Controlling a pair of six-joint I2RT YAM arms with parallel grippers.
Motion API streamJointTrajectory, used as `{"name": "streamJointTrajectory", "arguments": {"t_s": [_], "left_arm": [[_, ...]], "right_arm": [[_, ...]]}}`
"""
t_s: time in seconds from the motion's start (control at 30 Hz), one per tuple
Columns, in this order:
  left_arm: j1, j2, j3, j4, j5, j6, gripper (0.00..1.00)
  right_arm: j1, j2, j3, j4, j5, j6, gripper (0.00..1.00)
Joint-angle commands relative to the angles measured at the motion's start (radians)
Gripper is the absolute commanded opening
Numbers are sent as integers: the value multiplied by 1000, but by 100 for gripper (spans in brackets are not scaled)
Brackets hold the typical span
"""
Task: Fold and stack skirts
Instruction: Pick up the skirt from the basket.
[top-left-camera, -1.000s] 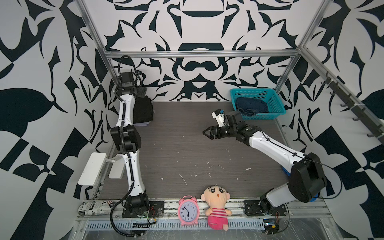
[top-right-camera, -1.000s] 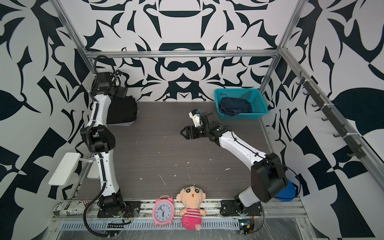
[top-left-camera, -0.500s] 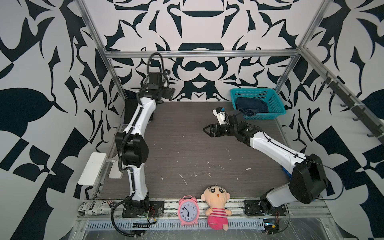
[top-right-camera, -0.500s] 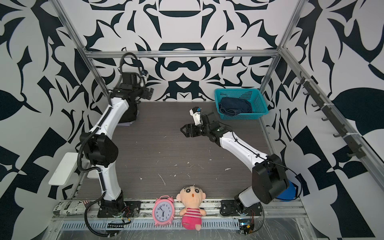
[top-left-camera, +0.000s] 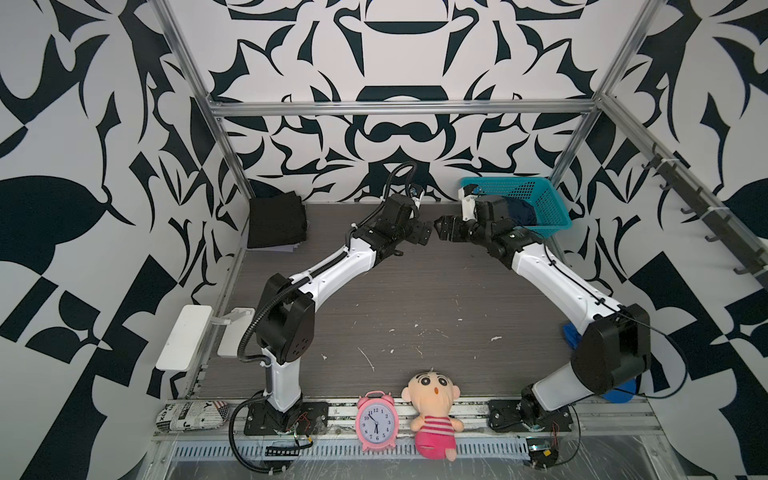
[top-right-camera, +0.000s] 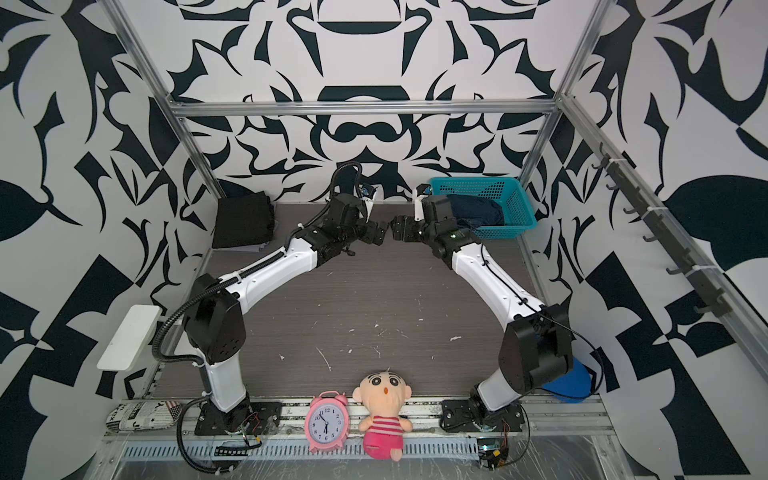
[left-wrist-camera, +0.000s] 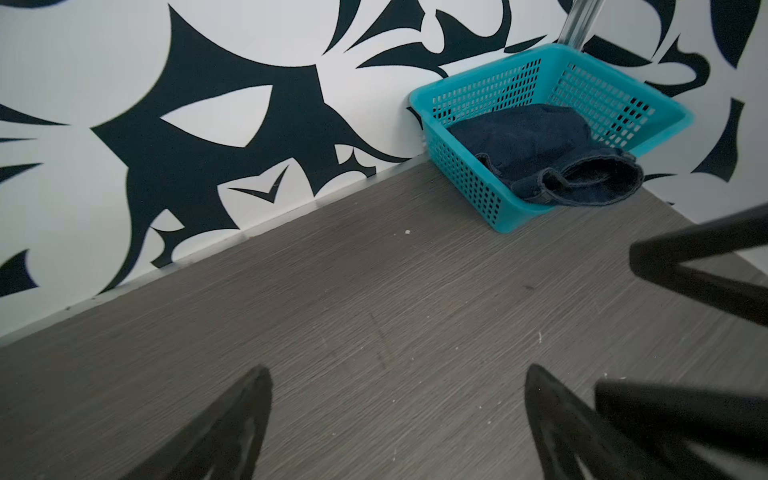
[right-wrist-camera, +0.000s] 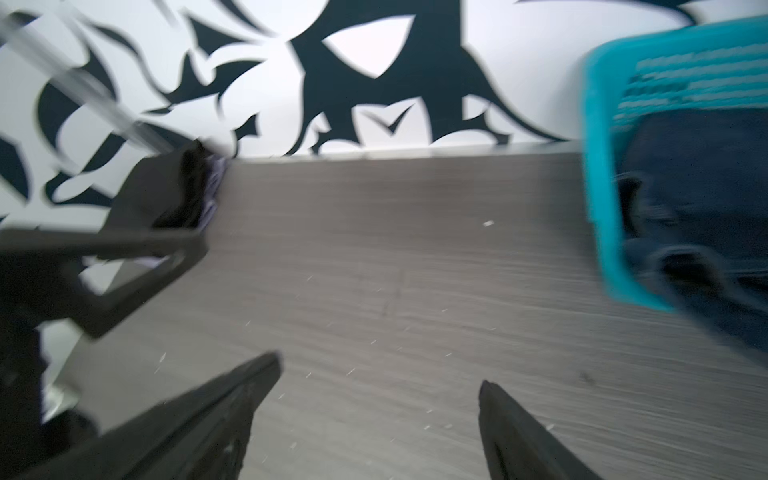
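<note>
A folded black skirt (top-left-camera: 276, 222) lies in the back left corner, with a pale lavender edge (top-left-camera: 286, 248) showing under it. The right wrist view shows the same stack (right-wrist-camera: 166, 195), blurred. The dark blue denim skirt (left-wrist-camera: 540, 153) sits crumpled in the basket at the back right, one hem hanging over the rim. In both top views it is partly hidden behind the right wrist (top-right-camera: 478, 212). My left gripper (top-left-camera: 427, 237) (left-wrist-camera: 397, 370) and right gripper (top-left-camera: 441, 228) (right-wrist-camera: 379, 370) hover tip to tip over the back middle of the table. Both are open and hold nothing.
The teal mesh basket (top-left-camera: 540, 195) stands against the back wall. A pink alarm clock (top-left-camera: 376, 419), a doll (top-left-camera: 434, 411) and a newspaper-print pouch (top-left-camera: 191, 413) line the front rail. Bright blue cloth (top-left-camera: 571, 334) shows behind the right arm's elbow. A white shelf (top-left-camera: 185, 343) juts out at the left.
My left arm has swung from the back left corner, off the black stack, to the back middle. My right gripper has moved a little toward the basket and its jaws stand wider.
</note>
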Motion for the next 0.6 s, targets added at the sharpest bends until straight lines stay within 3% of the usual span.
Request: {"name": "streamJointTrajectory", "arguments": {"t_s": [0.0, 0.33, 0.47, 0.57], "left_arm": [[-10, 63, 5, 75, 75, -114, 96], [-41, 184, 85, 75, 142, -136, 99], [-41, 249, 183, -20, 152, -124, 99], [-41, 266, 197, -29, 161, -130, 99]], "right_arm": [[-36, -1, 77, -44, 70, -33, 91], [-216, 171, 296, -198, 202, -144, 96], [-278, 270, 384, -268, 148, -163, 96], [-299, 363, 484, -397, 185, -162, 97]]}}
